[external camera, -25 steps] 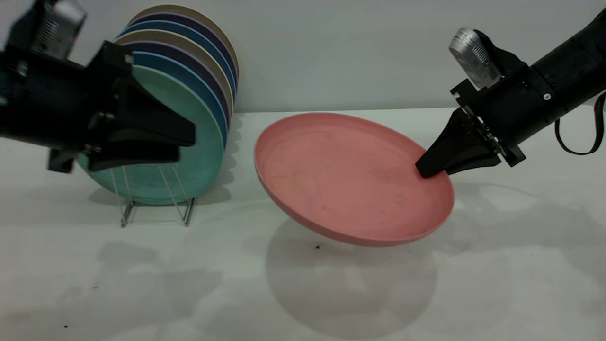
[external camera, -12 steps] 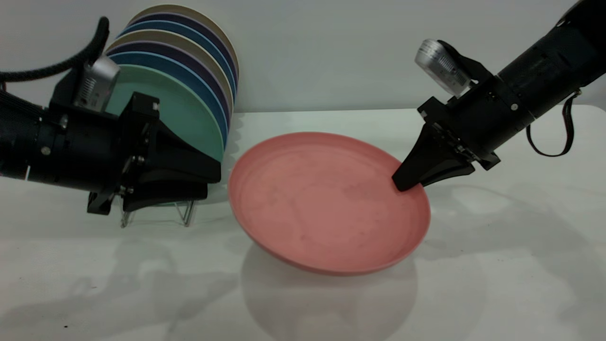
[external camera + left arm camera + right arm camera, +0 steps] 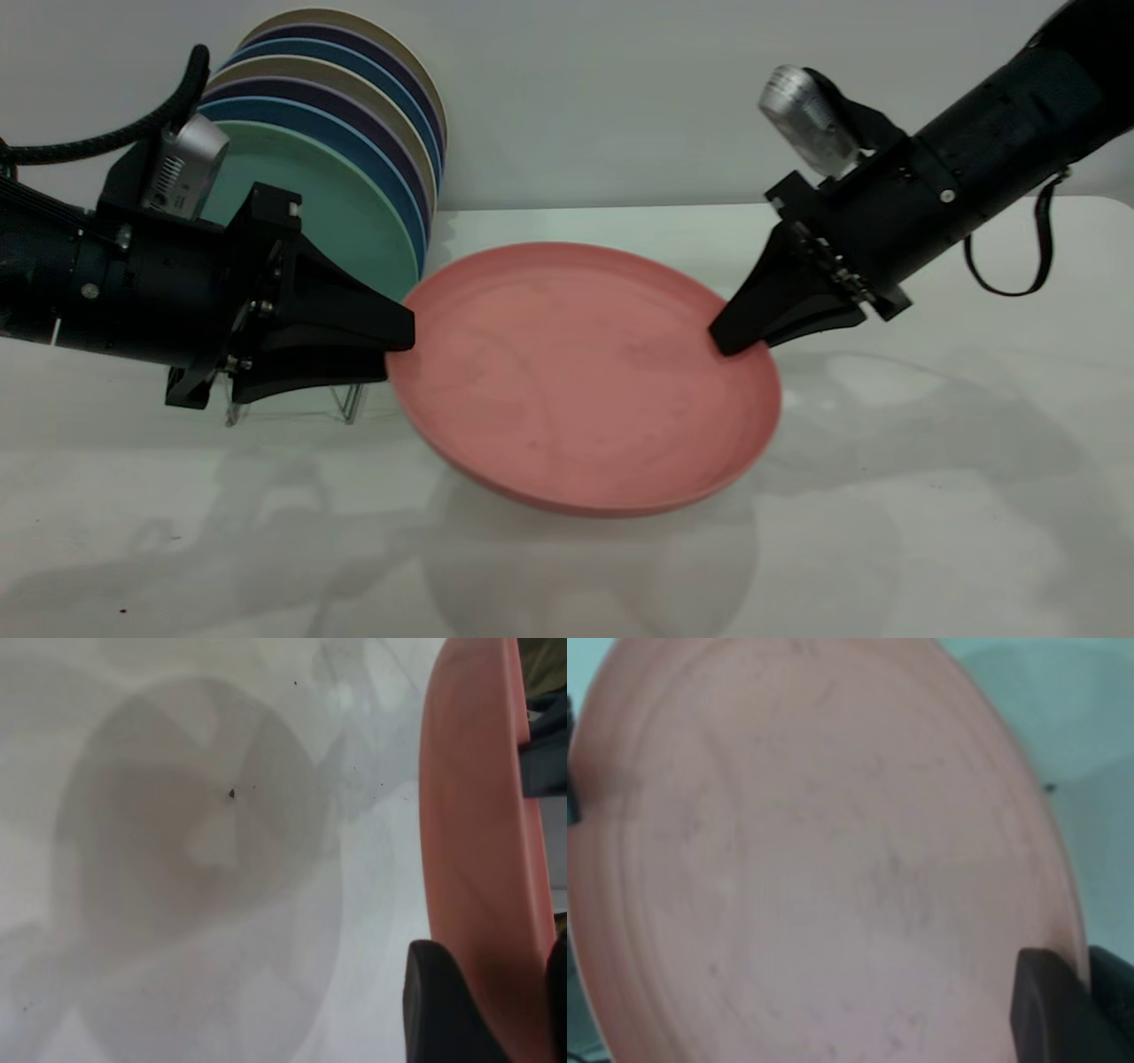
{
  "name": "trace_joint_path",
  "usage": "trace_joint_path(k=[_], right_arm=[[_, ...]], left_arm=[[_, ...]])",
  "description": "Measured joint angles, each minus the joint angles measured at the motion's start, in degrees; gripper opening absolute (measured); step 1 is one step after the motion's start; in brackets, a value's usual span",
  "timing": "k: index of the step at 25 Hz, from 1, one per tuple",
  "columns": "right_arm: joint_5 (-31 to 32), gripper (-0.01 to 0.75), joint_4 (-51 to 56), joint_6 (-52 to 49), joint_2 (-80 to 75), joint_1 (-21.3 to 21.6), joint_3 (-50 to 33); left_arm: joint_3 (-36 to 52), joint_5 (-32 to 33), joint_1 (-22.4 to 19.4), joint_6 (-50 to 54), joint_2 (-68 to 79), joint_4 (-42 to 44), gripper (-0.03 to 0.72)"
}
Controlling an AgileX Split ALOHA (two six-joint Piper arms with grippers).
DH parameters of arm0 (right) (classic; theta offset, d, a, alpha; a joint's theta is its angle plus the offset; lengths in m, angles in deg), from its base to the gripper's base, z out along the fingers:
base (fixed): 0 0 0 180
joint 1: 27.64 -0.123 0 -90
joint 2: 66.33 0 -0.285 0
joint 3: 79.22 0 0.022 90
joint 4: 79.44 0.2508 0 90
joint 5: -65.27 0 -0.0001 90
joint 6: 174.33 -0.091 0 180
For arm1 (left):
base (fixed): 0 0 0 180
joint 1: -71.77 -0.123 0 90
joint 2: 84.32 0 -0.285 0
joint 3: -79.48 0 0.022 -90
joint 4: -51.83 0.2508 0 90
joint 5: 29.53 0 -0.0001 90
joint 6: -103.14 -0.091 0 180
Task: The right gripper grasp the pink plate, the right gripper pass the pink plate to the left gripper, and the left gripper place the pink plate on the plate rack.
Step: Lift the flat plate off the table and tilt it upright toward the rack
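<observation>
The pink plate (image 3: 576, 372) hangs tilted above the table, its inside facing the exterior camera. My right gripper (image 3: 725, 341) is shut on its right rim, one jaw on the inner face (image 3: 1050, 1010) and the other behind the rim. My left gripper (image 3: 399, 346) is at the plate's left rim, open, its two jaws standing on either side of the edge. In the left wrist view the plate (image 3: 478, 815) runs edge-on between a dark jaw and the frame edge. The plate rack (image 3: 350, 403) stands behind the left gripper, mostly hidden.
Several upright plates fill the rack, a teal-green plate (image 3: 354, 221) in front, then blue, purple and beige ones. The white table (image 3: 930, 496) lies open in front and to the right. A black cable loop (image 3: 1010, 266) hangs under the right arm.
The right gripper carried the pink plate leftward. The left gripper came in from the left and higher up, and the plate's left rim now sits between its jaws.
</observation>
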Motion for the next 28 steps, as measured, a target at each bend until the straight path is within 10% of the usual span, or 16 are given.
trace_joint_path(k=[21,28], right_arm=[[-0.94,0.025,4.46,3.24,0.26,-7.97,0.00],[-0.83,0.232,5.89,3.25,0.31,-8.35,0.00]], left_arm=[[0.00,0.36,-0.29,-0.31,0.22,-0.09,0.146],[0.00,0.73,-0.29,-0.57,0.22,0.98,0.119]])
